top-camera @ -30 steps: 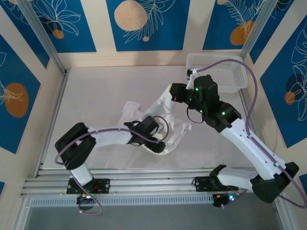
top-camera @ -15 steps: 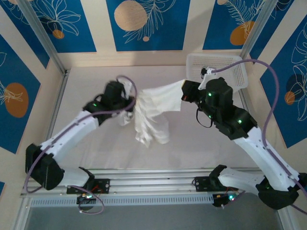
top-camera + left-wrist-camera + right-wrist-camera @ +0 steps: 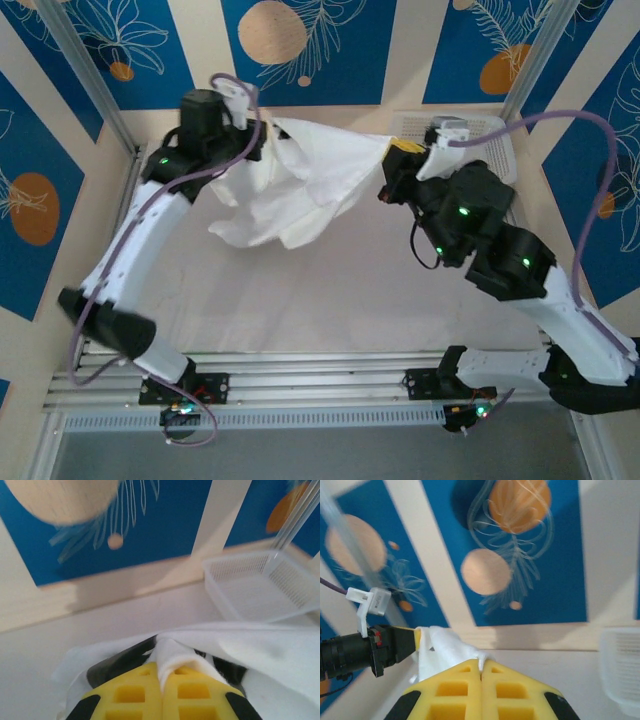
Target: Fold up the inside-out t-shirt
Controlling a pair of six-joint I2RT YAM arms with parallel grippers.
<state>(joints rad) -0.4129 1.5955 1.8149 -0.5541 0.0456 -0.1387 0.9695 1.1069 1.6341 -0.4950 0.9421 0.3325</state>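
Top view: the white t-shirt hangs in the air over the far part of the table, stretched between the two grippers along the far edge. The left gripper holds one end of the upper hem near the far left corner; the right gripper holds the other end towards the far right corner, just beside the white mesh basket that stands in that corner. Between the two grips the upper edge of the cloth runs nearly taut; below it the rest of the shirt sags in loose, bunched folds towards the left-centre of the table, and whether the lowest fold touches the surface cannot be told. Left wrist view: the yellow pads are pressed together on a small ridge of white cloth. Right wrist view: the yellow pads are likewise pressed together, pinching a corner of the shirt, whose cloth runs across to the opposite gripper
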